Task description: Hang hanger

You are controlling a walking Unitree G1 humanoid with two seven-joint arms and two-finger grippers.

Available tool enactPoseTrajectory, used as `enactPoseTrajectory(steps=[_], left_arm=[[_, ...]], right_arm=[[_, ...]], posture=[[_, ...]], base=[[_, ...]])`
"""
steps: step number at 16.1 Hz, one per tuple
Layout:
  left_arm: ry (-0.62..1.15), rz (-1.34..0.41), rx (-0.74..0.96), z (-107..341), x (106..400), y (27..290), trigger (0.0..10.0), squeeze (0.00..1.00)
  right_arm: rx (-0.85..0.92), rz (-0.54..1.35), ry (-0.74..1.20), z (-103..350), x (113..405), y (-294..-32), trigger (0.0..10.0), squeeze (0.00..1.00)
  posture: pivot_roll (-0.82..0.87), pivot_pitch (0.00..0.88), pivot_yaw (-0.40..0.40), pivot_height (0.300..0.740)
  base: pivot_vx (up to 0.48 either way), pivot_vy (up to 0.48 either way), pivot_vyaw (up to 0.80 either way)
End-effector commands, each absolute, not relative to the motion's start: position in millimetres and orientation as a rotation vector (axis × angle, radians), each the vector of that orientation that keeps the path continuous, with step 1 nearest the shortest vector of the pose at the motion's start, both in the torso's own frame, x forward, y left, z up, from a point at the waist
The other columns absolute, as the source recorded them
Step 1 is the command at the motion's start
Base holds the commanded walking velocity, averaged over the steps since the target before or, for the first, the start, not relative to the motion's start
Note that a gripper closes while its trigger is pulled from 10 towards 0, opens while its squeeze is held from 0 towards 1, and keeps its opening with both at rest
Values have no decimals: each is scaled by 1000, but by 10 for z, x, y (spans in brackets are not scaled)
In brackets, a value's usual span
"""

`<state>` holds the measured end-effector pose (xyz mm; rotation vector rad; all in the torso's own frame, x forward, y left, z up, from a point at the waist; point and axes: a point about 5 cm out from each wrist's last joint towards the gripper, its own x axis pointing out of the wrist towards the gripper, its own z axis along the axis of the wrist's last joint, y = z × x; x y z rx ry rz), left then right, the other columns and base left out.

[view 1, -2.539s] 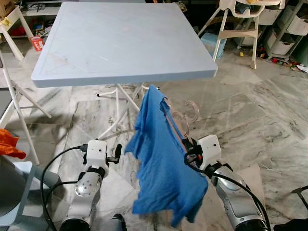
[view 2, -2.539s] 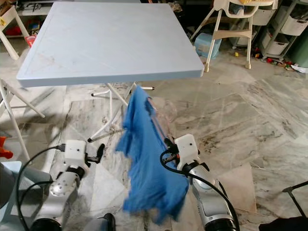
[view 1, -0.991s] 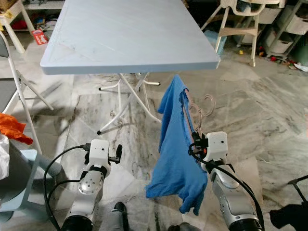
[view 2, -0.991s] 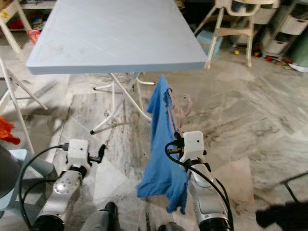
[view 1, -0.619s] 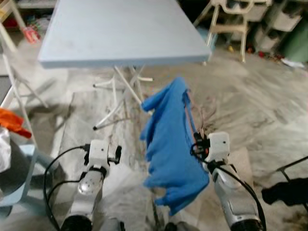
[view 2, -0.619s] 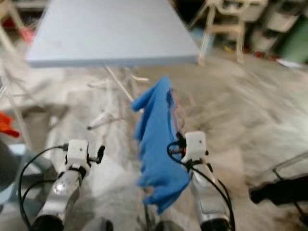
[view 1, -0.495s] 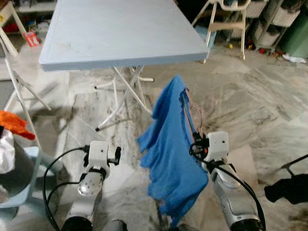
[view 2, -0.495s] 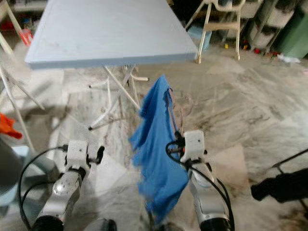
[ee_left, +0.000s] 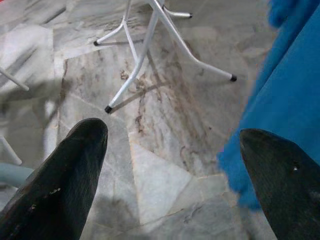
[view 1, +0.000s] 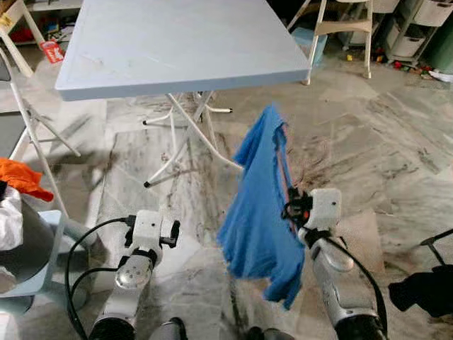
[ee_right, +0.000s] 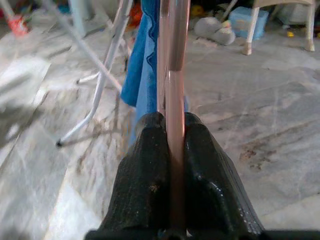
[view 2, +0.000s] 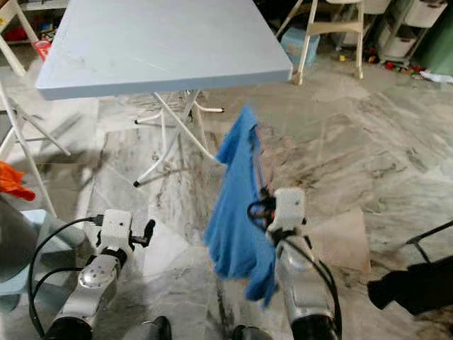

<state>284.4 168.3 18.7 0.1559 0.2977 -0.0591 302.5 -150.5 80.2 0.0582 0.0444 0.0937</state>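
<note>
The right claw (ee_right: 169, 165) is clenched on the translucent pink plastic hanger (ee_right: 172, 60), holding it upright so the blue cloth shirt (view 1: 258, 205) drapes clear of the marble floor (view 1: 396, 163). The left claw (ee_left: 170, 165) is spread, carrying nothing. The pale blue square tabletop (view 1: 177, 42) sits ahead of both claws.

Silver arms, white wrist blocks (black cables), black fingers.
</note>
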Motion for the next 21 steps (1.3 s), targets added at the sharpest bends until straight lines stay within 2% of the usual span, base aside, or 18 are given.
enactPoseTrajectory(steps=[1,2,6,10,14,15,21], left_arm=[[300,-75,181,196,2869,1708,10000,0],[276,-85,198,265,2946,1706,10000,0],[224,-119,217,408,3101,1667,10000,0],[176,-281,150,443,3077,1450,10000,0],[182,-351,122,380,3003,1376,10000,0],[173,-373,121,391,3002,1359,10000,1000],[76,-385,74,611,3161,1285,10000,1000]], right_arm=[[96,39,7,844,3051,-1564,10000,0],[138,-3,8,834,3072,-1590,10000,0],[120,5,14,795,3075,-1574,10000,0],[-68,283,70,745,3014,-1498,10000,0],[-133,503,92,831,2955,-1523,10000,0],[-137,581,107,882,2940,-1530,10000,0],[-166,869,174,958,2742,-1323,10000,0]], posture=[[-2,126,13,740],[-5,105,33,740],[-20,80,49,740],[-24,126,7,740],[-27,155,-22,740],[-25,162,-29,740],[-26,168,-36,740]], base=[[0,0,0],[0,0,0],[0,0,0],[0,0,0],[0,0,0],[0,0,0],[0,0,0]])
